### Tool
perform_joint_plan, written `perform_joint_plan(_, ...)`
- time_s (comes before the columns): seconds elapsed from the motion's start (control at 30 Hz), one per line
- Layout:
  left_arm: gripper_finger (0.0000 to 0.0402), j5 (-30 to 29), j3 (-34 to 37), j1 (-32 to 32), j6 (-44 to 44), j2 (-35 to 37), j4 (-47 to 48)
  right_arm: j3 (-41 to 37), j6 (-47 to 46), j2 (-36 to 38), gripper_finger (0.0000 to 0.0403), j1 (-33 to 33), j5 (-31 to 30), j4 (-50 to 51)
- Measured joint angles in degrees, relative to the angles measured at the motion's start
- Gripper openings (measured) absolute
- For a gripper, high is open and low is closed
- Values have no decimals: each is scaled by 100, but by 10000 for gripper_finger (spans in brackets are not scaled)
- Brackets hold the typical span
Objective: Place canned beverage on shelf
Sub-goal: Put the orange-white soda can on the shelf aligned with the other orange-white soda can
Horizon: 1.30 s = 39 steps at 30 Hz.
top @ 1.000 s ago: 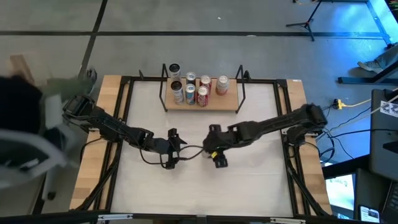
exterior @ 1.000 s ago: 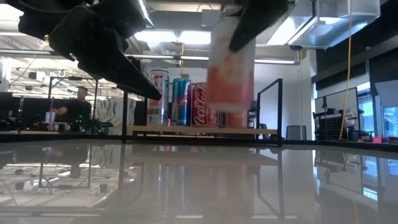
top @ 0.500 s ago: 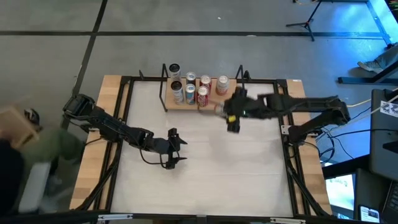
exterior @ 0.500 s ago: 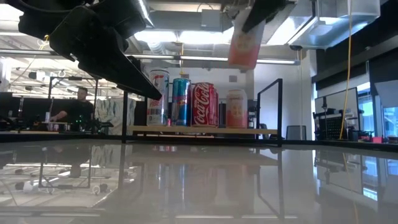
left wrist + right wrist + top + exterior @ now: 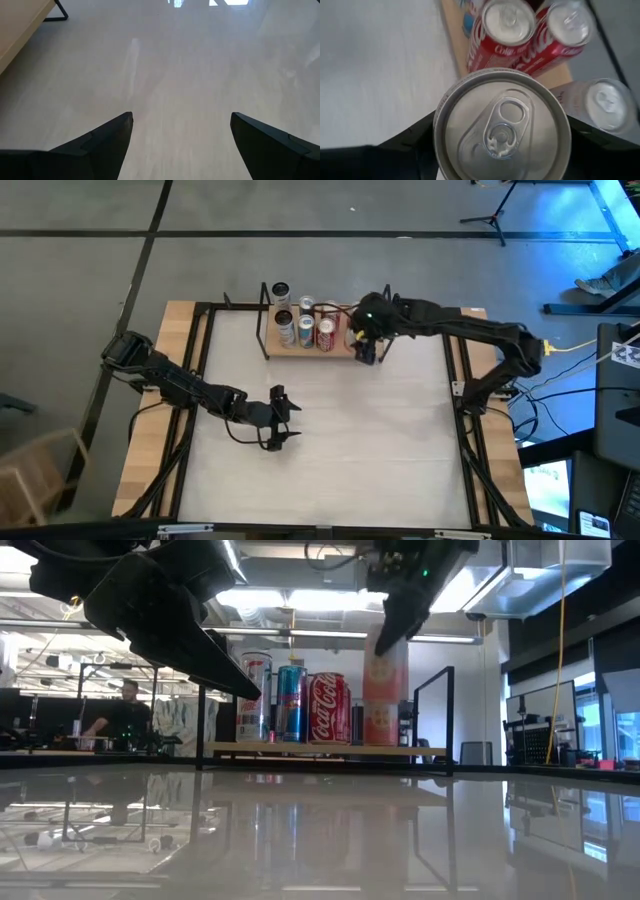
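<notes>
Can (image 5: 385, 690) held upright at shelf (image 5: 300, 346) right end, beside the red cans (image 5: 502, 37)
Right gripper (image 5: 365, 345) clamps its sides near the top; rigid but thin-walled, smooth, likely heavy if full; left gripper (image 5: 277, 418) idle, jaws open

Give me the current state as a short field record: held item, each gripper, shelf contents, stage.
held item: pink can, upright, gripped from above
right gripper: shut on the pink can at the shelf's right end
left gripper: open, empty, waiting over mid-table
shelf: wood board with cans already standing on it, including a red cola can
stage: can over the board; it has not touched down yet; not released
</notes>
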State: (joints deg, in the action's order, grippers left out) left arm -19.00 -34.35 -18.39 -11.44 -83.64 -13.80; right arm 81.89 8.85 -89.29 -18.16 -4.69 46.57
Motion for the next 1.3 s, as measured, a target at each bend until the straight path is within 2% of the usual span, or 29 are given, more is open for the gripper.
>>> perform_joint_plan(0.27, 326, 0, -1, 0, 1, 0, 0, 0, 672, -298, 286, -359, 653, -4)
perform_joint_plan(0.47, 326, 0, 0, 0, 0, 0, 0, 0, 1104, -358, 287, -450, 870, -27)
perform_joint_plan(0.83, 326, -2, 0, 0, 2, -2, -2, -420, 1418, -449, 287, -645, 831, -500)
perform_joint_plan(1.3, 326, -2, -2, 0, 2, -2, -37, -474, 1452, -693, 287, -742, 869, -632)
